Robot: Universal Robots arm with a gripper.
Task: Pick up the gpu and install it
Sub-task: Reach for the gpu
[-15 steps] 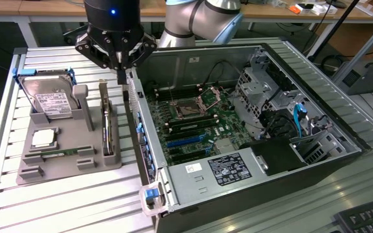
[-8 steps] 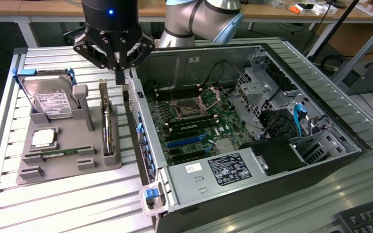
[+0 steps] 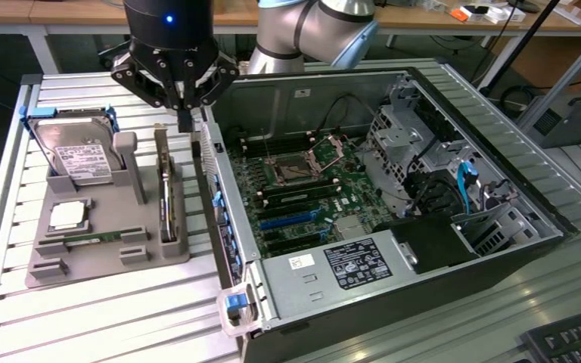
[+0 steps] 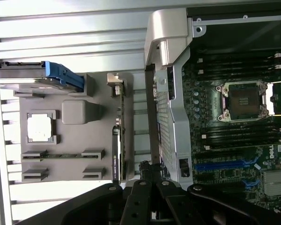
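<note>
Card: Your gpu (image 3: 164, 193), a long, thin, dark expansion card with a silvery bracket end, stands on its edge in a slot of the grey moulded holder tray (image 3: 99, 268). Nothing is touching it.
Neighbours: The silver hard drive with a white label (image 3: 79, 155) leans at the tray's far end. A square silver processor (image 3: 69, 215) and a thin green memory stick (image 3: 88, 239) lie on the exterior view's left of the card.
Gripper: Your black gripper (image 3: 185, 121) hangs near the card's far end, above the gap between the tray and the open grey-walled computer case (image 3: 301, 94). Its fingers are pressed together with nothing between them.
Handling: Judged light, stiff and fragile. The exposed components and edge contacts would not tolerate squeezing.
Hold: Pinch across the thin upper edge near mid-length, so that it lifts level.
Status: Card not picked up. The blue slots on the green motherboard (image 3: 311, 197) look unoccupied.
</note>
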